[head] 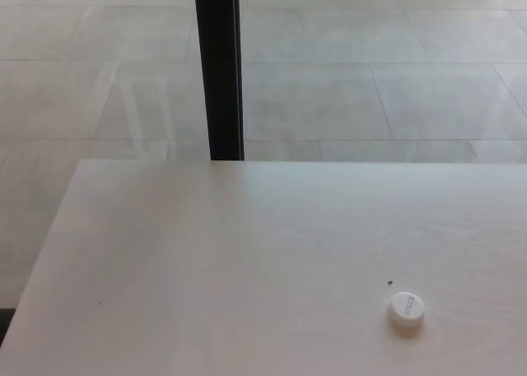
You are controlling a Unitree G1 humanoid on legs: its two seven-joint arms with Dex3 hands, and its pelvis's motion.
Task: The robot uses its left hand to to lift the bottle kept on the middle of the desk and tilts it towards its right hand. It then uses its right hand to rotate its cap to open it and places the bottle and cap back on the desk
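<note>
Lying flat, white cap [406, 308], desk [247, 261] edges cropped

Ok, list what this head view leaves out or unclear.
- Bottle: none shows in the head view; whether it stands beyond the frame's edge cannot be told.
- Both hands: not in view.
- Cap: its small label is too small to read.
- Dark speck by the cap: too small to identify.
- Desk: cut off by the right and bottom edges.
- Black post: top cut off, base hidden behind the desk.
</note>
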